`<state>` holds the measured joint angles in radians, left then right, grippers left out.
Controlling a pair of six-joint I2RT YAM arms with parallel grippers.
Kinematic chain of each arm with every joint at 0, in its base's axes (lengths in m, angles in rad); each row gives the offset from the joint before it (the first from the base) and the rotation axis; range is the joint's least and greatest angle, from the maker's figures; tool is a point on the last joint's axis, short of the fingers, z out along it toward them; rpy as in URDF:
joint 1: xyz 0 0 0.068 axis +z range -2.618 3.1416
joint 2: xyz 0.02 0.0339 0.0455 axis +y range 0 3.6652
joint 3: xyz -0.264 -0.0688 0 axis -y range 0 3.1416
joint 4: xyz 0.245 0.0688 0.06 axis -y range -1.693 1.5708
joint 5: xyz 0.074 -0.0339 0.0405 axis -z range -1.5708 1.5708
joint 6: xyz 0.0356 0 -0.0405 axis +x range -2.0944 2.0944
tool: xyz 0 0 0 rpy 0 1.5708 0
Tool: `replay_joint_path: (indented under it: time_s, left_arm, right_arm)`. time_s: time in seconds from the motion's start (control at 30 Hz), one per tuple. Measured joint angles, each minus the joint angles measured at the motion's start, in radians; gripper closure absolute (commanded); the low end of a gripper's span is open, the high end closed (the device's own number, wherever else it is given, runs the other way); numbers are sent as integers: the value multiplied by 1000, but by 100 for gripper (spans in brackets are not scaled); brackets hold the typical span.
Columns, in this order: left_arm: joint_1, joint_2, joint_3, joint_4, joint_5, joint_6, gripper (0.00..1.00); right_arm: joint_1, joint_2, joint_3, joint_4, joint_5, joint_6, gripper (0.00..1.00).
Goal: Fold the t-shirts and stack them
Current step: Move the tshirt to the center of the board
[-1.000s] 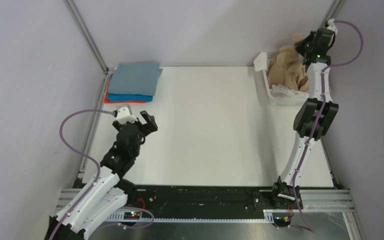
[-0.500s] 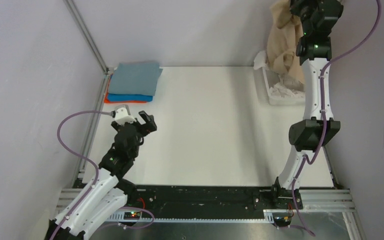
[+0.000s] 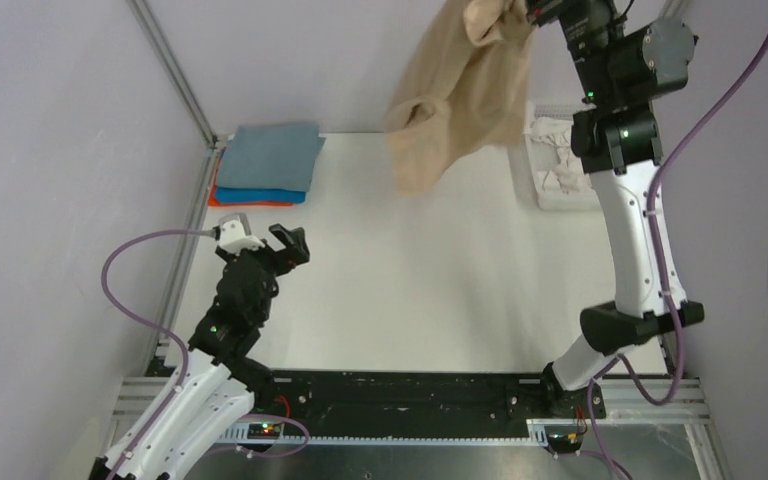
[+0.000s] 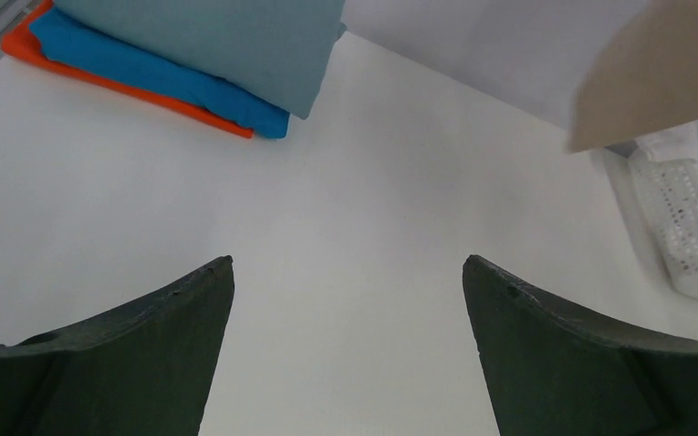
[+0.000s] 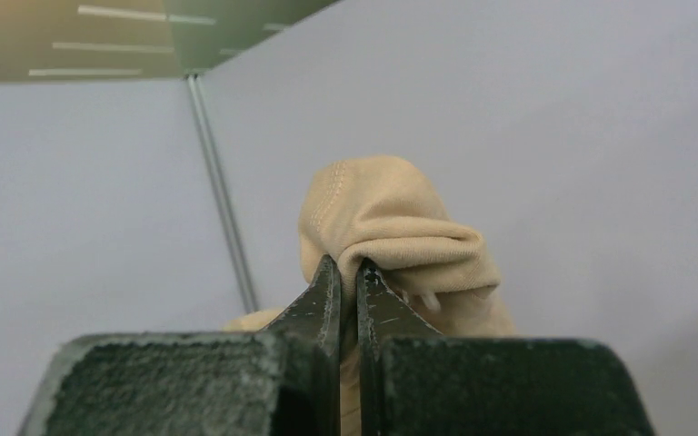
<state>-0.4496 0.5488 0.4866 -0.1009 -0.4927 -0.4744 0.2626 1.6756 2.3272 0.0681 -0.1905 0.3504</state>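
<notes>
- R gripper [image 5: 347,272]: jaws pressed tight on a bunched fold of the tan shirt [image 3: 460,90]. Only a small pinch of cloth sits between the tips, w/ a stitched edge humped just above them.
- Tan shirt hangs below & to the left of R gripper, high over the table [image 3: 410,300]. It's crumpled, one lobe lower than the rest, touching nothing else in top view.
- L gripper [image 4: 348,272]: jaws spread wide, nothing between, low over the table. The shirt's bottom corner shows ahead & up to its right.
- Stack [image 3: 265,170] (grey-blue on blue on orange) lies ahead-left of L gripper, well apart from R gripper.
- Basket [image 3: 548,200] sits below R gripper, a bit to its right, w/ a white shirt [image 3: 560,160] inside.
- Step in hand, prob.: carry the tan shirt to mid-table & spread it flat for folding.
- To do it well:
  - Thin pinch, so move smoothly w/ no jerks, or the cloth may slip out.
  - Lower so the bottom lobe lands first, then drag away from it so the cloth unrolls instead of piling up.
  - Bring L gripper under & to the left of R gripper to catch a 2nd corner or hem before letting go; two holds give a flat lay.
  - Land short of the stack & basket so neither is brushed.
</notes>
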Motion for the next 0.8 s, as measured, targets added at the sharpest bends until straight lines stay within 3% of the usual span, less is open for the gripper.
replay_joint_path:
  time_s: [0.1,0.2,0.27,0.33,0.37,0.4,0.43,0.5,0.63,0.8]
  left_arm:
    - [0,-29,-1,-10,9,-9,0]
    - [0,-65,-12,-16,30,-24,0]
    - [0,-88,-26,-18,46,-34,0]
    - [0,-108,-41,-21,60,-49,0]
    - [0,-114,-48,-22,63,-54,0]
    - [0,-119,-56,-29,73,-64,0]
    - [0,-120,-61,-33,79,-72,0]
    - [0,-121,-72,-50,99,-89,0]
    - [0,-110,-89,-94,145,-133,0]
    - [0,-40,-121,-181,200,-217,0]
  right_arm:
    - [43,-115,-171,22,1,-16,100]
    - [51,-276,-465,49,11,-5,99]
    - [51,-376,-675,64,19,13,87]
    - [52,-462,-887,51,32,35,72]
    - [53,-493,-990,23,43,44,52]
    - [53,-507,-1070,-14,54,52,37]
    - [53,-507,-1130,-55,68,59,12]
    - [52,-465,-1222,-160,119,53,2]
    - [58,-354,-1283,-370,247,45,1]
    - [123,-402,-1318,-551,442,60,1]
